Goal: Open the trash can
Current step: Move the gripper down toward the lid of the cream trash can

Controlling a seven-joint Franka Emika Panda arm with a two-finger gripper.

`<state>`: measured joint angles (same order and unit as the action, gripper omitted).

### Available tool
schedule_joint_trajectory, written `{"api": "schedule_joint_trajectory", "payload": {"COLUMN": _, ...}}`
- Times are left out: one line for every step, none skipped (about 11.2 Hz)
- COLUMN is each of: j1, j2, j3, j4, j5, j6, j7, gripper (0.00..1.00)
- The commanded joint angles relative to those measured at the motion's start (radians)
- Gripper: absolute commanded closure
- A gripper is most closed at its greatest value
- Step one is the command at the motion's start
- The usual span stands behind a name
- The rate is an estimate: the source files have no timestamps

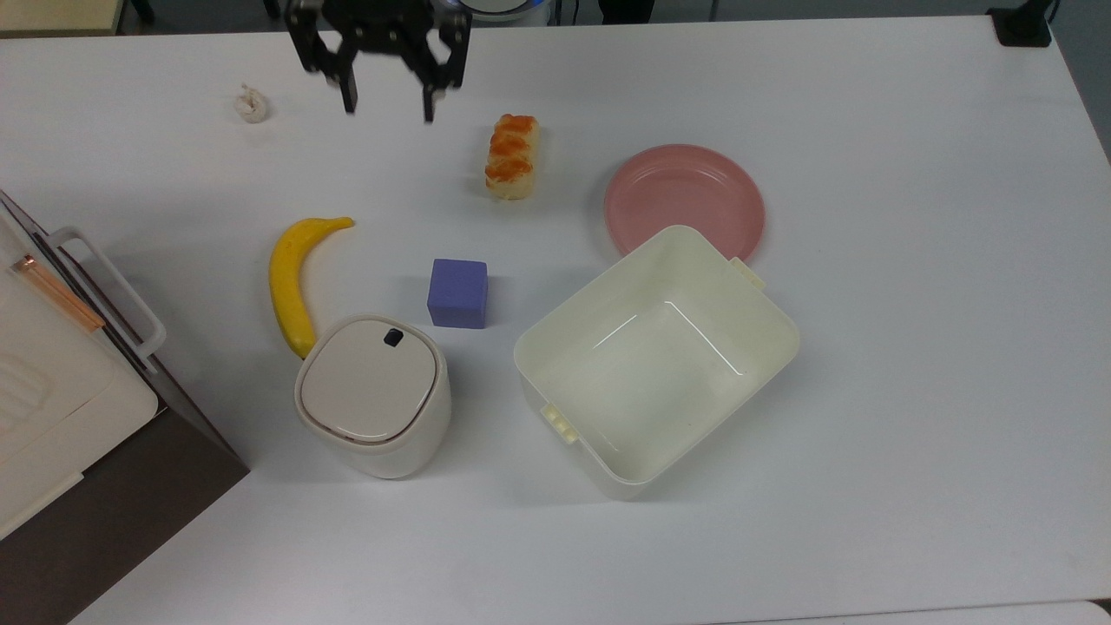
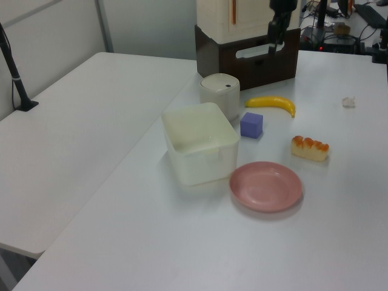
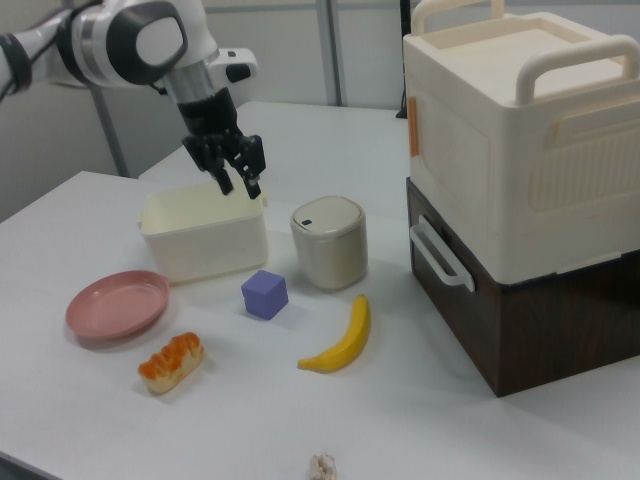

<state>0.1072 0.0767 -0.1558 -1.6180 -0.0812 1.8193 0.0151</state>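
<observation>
One claw point(image 1: 388, 111) spread wide, trash can point(image 1: 373, 395) lid shut — right view adds stacked cream box point(image 3: 520, 150).

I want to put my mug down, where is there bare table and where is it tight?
Bare: the top view's right, beyond the pink plate and tub, and below them. Crowded: trash can, banana and purple cube.

On the white table point(image 1: 911, 417): banana point(image 1: 291, 282), purple cube point(image 1: 457, 293), lidless cream tub point(image 1: 655, 360) touching the pink plate point(image 1: 684, 200), pastry point(image 1: 512, 156), small crumpled white scrap point(image 1: 251, 105), stacked cream-and-brown cabinet point(image 3: 530, 190).
</observation>
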Motion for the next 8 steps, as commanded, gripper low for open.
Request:
{"api": "schedule_joint_trajectory", "payload": {"j1": 0.049, "j2": 0.099, "j3": 0.002, "j4": 0.024, "j5": -0.107, "j6": 0.09, "j7": 0.069, "gripper": 1.0}}
{"api": "schedule_joint_trajectory", "payload": {"j1": 0.052, "j2": 0.132, "j3": 0.007, "j4": 0.047, "j5": -0.15, "j6": 0.101, "j7": 0.1, "gripper": 1.0}}
{"api": "schedule_joint_trajectory", "payload": {"j1": 0.051, "j2": 0.155, "j3": 0.007, "j4": 0.061, "j5": -0.161, "j6": 0.121, "j7": 0.149, "gripper": 1.0}}
{"api": "schedule_joint_trajectory", "payload": {"j1": 0.048, "j2": 0.164, "j3": 0.007, "j4": 0.076, "j5": -0.16, "j6": 0.147, "j7": 0.189, "gripper": 1.0}}
{"api": "schedule_joint_trajectory", "payload": {"j1": 0.046, "j2": 0.169, "j3": 0.007, "j4": 0.078, "j5": -0.16, "j6": 0.17, "j7": 0.195, "gripper": 1.0}}
{"api": "schedule_joint_trajectory", "payload": {"j1": 0.049, "j2": 0.184, "j3": 0.007, "j4": 0.087, "j5": -0.163, "j6": 0.179, "j7": 0.221, "gripper": 1.0}}
{"api": "schedule_joint_trajectory", "payload": {"j1": 0.049, "j2": 0.214, "j3": 0.007, "j4": 0.117, "j5": -0.169, "j6": 0.208, "j7": 0.283, "gripper": 1.0}}
{"api": "schedule_joint_trajectory", "payload": {"j1": 0.049, "j2": 0.236, "j3": 0.007, "j4": 0.142, "j5": -0.19, "j6": 0.231, "j7": 0.34, "gripper": 1.0}}
